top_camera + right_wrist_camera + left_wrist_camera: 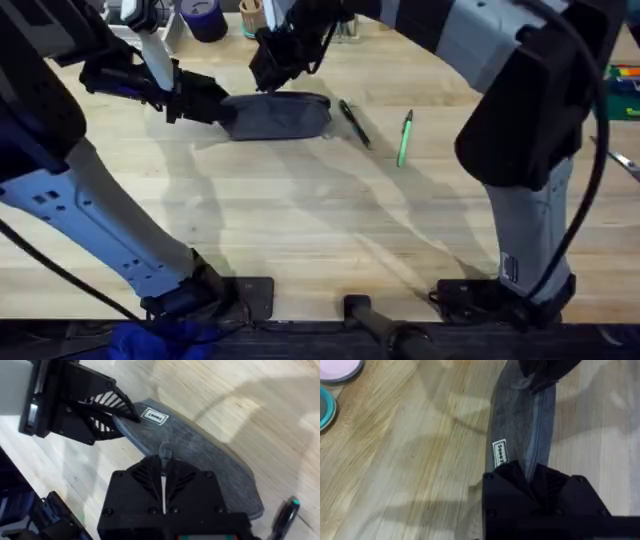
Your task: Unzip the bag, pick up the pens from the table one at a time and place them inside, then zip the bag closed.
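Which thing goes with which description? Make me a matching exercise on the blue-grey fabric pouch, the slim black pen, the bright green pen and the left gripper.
Things:
1. blue-grey fabric pouch
2. slim black pen
3. bright green pen
4. left gripper

Descriptions:
A. the pen lying farther from the pouch
B. clamped on one end of the pouch
C. bears a small white label
D. lies between the pouch and the other pen

Pairs: 1-C, 2-D, 3-A, 4-B.
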Available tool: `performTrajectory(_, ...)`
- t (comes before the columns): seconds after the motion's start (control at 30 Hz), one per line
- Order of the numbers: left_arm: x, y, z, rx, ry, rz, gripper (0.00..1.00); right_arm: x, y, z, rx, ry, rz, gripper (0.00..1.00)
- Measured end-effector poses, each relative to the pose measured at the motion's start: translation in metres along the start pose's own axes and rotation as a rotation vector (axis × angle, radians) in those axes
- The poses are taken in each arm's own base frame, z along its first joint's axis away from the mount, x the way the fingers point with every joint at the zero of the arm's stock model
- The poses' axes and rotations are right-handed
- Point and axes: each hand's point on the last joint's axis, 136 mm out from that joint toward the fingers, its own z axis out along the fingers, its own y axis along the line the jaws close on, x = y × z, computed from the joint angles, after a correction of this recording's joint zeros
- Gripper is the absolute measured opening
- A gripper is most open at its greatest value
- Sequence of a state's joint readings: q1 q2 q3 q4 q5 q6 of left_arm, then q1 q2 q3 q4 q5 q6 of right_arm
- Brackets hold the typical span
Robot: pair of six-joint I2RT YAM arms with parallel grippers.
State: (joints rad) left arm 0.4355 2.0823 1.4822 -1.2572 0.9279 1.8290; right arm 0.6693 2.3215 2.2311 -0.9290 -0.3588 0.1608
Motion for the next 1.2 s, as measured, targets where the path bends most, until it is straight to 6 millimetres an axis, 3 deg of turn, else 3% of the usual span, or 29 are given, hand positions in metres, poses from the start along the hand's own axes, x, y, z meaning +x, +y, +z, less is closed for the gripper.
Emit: performTrajectory(1.2, 0.001, 0.001, -0.001, -0.004, 0.0, -0.001, 0.042, -0.021, 0.031, 0.009, -0.014, -0.097, -0.097, 0.03)
